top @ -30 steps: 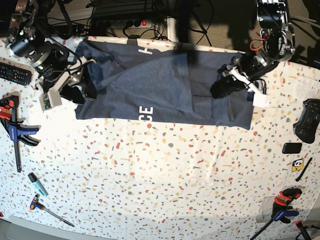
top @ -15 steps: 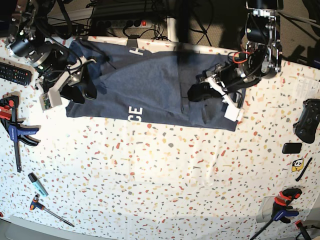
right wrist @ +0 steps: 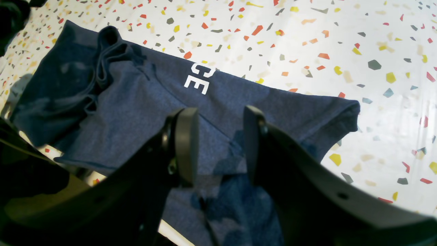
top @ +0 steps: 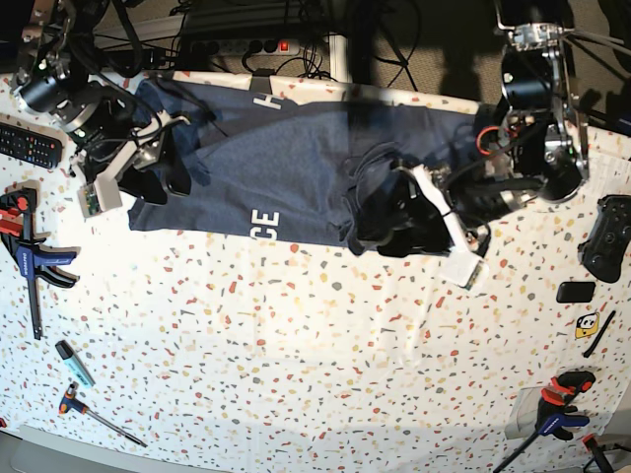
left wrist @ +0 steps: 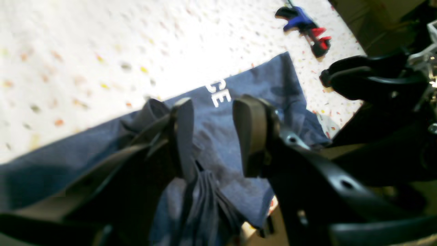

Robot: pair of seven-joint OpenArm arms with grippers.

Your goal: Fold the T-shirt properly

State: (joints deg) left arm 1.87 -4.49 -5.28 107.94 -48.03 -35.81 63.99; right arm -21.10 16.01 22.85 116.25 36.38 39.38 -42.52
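Strong light pours across the white speckled terrazzo-patterned tabletop (top: 325, 365), and in the left wrist view it blows out to pure glare just above the heathered navy-blue cotton T-shirt (left wrist: 239, 112). That view is soft all over, the speckles smeared into blobs. The right wrist view is crisper: the white letters read cleanly, while the black finger pads (right wrist: 186, 143) up close blur. Dark shadow patches fall on the fabric. The base view bows at its edges.

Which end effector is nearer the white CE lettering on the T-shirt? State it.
Right, narrowly. The right end effector sits over the T-shirt edge, toward the remote-control side of the CE lettering. The left end effector sits farther off on the opposite side, over bunched fabric.
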